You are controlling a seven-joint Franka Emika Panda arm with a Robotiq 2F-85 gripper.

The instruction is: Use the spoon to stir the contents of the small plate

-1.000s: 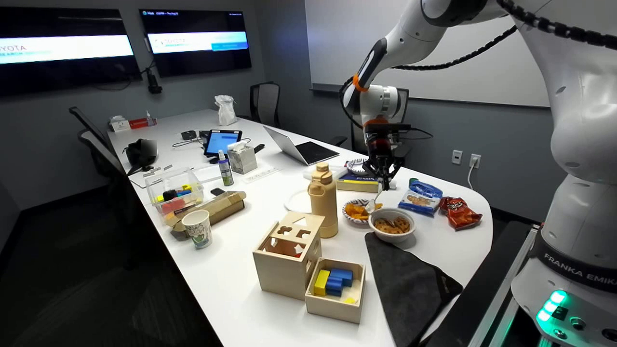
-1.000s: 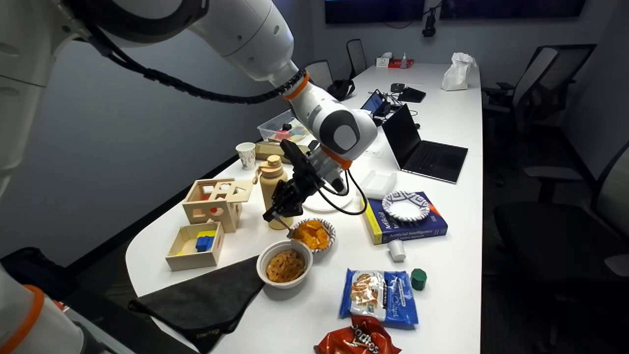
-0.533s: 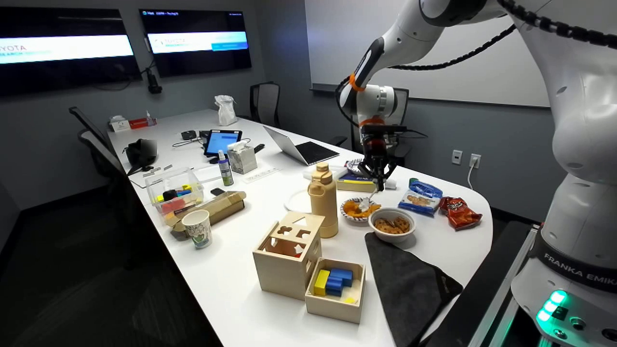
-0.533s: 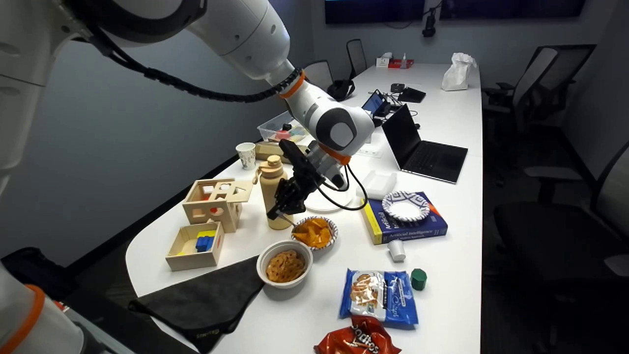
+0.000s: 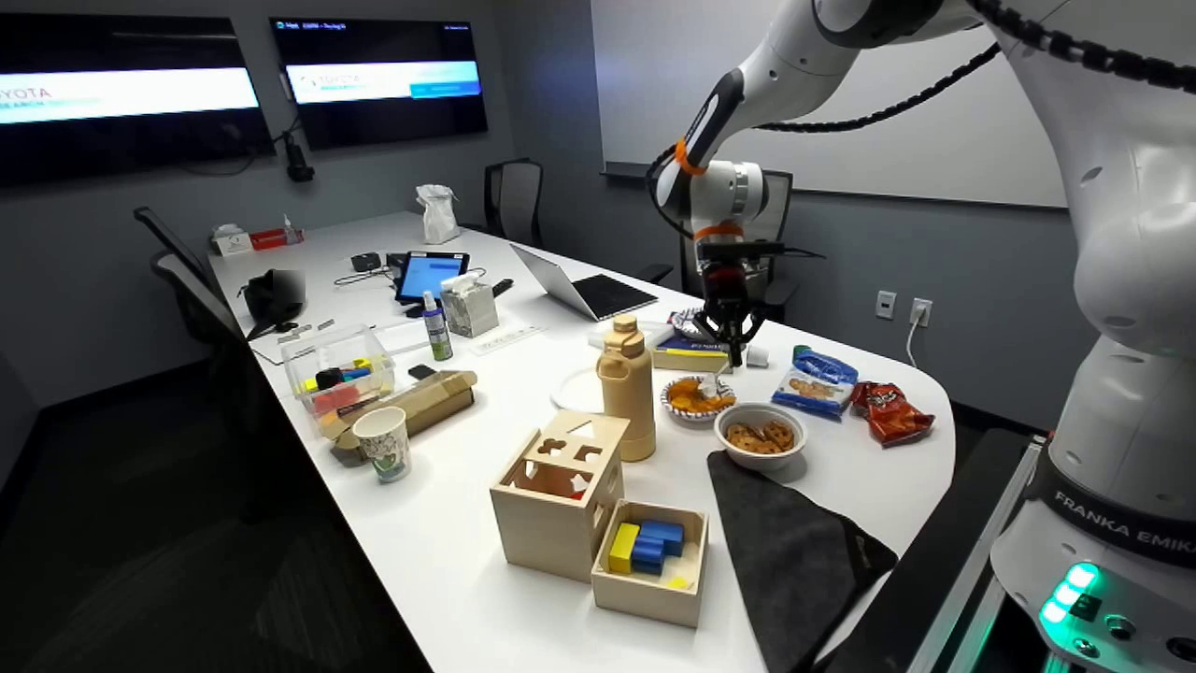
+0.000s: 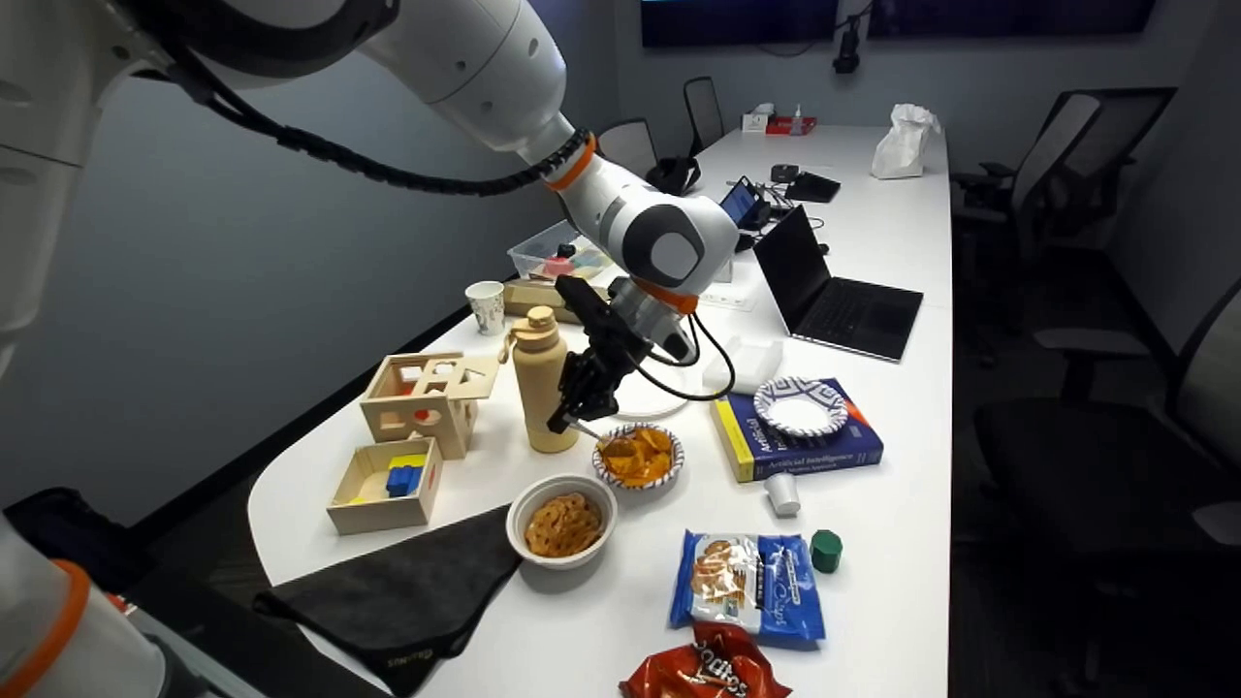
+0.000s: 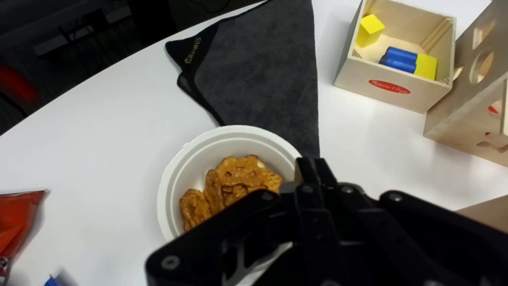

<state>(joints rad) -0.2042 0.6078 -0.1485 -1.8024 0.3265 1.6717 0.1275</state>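
Note:
The small plate with orange-red chips stands on the table in both exterior views, its patterned rim [image 5: 670,406] [image 6: 636,485] close to the white bowl of crackers. My gripper [image 5: 735,357] [image 6: 559,424] is shut on the spoon's handle, just above and beside the plate. The spoon [image 5: 714,384] [image 6: 588,430] slants down from the fingertips, its head at the chips on the plate's edge. In the wrist view the shut fingers [image 7: 313,163] hide the spoon, and the plate cannot be made out there.
The white cracker bowl [image 5: 722,442] [image 6: 517,538] touches or nearly touches the plate's side. A tan bottle [image 6: 541,373] stands close to the gripper. A wooden block box [image 6: 383,519], dark cloth [image 6: 407,582], blue snack packet [image 6: 747,586], red packet [image 6: 708,669] and book [image 6: 814,456] lie around.
My gripper and spoon have moved slightly, rightward in an exterior view. The plate has slid a little the same way, away from the cracker bowl. The spoon stays held.

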